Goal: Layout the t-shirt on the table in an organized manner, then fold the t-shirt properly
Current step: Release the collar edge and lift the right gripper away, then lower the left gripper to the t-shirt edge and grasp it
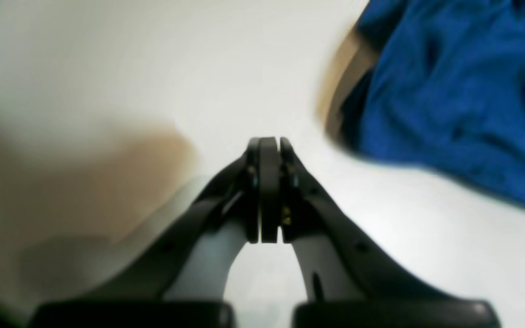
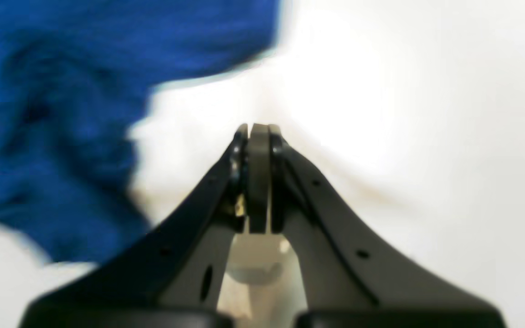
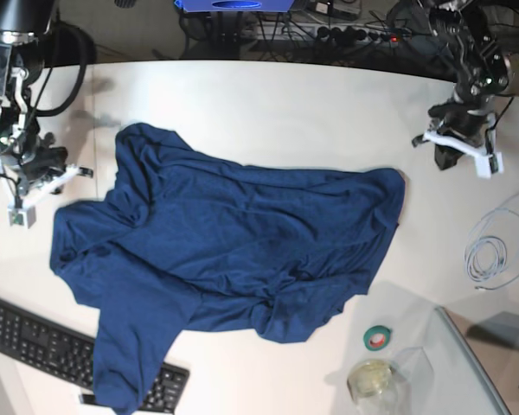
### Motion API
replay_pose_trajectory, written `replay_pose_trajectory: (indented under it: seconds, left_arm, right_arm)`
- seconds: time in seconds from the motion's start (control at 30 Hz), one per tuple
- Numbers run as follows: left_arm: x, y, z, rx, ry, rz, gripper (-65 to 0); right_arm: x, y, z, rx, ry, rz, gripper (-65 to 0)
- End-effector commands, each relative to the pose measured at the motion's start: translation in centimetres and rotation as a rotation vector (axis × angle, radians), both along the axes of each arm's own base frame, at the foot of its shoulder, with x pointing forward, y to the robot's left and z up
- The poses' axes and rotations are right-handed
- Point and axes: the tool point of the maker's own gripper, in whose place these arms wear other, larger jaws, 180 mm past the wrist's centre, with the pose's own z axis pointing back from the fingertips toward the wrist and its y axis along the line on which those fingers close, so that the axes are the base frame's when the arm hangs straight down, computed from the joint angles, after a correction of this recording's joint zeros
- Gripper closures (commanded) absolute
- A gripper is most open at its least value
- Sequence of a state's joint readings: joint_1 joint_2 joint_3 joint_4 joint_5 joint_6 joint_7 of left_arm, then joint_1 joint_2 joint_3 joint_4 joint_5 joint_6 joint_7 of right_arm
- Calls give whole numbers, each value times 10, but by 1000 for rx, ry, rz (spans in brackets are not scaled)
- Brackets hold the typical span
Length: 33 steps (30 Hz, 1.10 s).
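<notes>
The white bench [image 3: 268, 112] carries the t-shirt [image 3: 225, 251] rumpled mid-surface, long axis running between both side edges. The right claw [image 2: 259, 130], pressed together, hovers nearest; the left claw [image 1: 269, 141], likewise closed, sits farther off.

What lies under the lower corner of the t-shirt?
The t-shirt drapes over the black keyboard, hiding its middle keys; both ends show. A green tape roll and a clear jar stand near its lower right.

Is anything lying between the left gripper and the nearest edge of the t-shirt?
No. In the base view, only bare white table separates the left gripper from the t-shirt. The left wrist view shows the same.
</notes>
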<state>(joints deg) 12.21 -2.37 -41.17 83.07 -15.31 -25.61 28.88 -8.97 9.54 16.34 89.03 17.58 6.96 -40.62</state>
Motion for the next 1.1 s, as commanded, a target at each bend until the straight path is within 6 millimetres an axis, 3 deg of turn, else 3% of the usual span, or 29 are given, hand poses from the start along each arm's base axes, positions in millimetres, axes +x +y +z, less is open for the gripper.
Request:
replay_pose_trajectory:
  seconds: [0.0,0.1,0.17,0.27,0.33,0.5,0.63,0.93,1.0,1.07]
  left_arm:
    - [4,7,7,12,-30,6,-30]
    - [4,3,-7,-30,-13,18,-232]
    - [7,0,-18,-64,2,27,-313]
    - [12,-7,-29,-108,12,34,-341]
    - [20,-26,-32,-153,-7,-30,-346]
    - [28,-57,-26,-206,-56,-136,-346]
    - [28,-63,-31,-225,-51,-133,-346]
    - [48,-72,-41,-291,-79,-108,-334]
    - [51,-74,-41,-295,-97,-103,-268]
    - [52,-83,-39,-287,-97,-138,-64]
  right_arm:
    - [13,-11,19,-43,-65,6,-11]
    - [9,-10,19,-45,-64,11,-11]
    - [7,-9,18,-45,-58,12,-11]
    - [-2,-9,12,-45,-38,13,-11]
    - [-3,-9,12,-45,-35,13,-11]
    - [-11,-8,6,-43,-15,16,-11]
    - [-12,-8,5,-42,-12,15,-11]
    - [-15,-7,3,-40,-4,29,-11]
    - [-15,-1,2,-34,-6,69,-11]
    - [-20,4,-1,-27,4,112,-9]
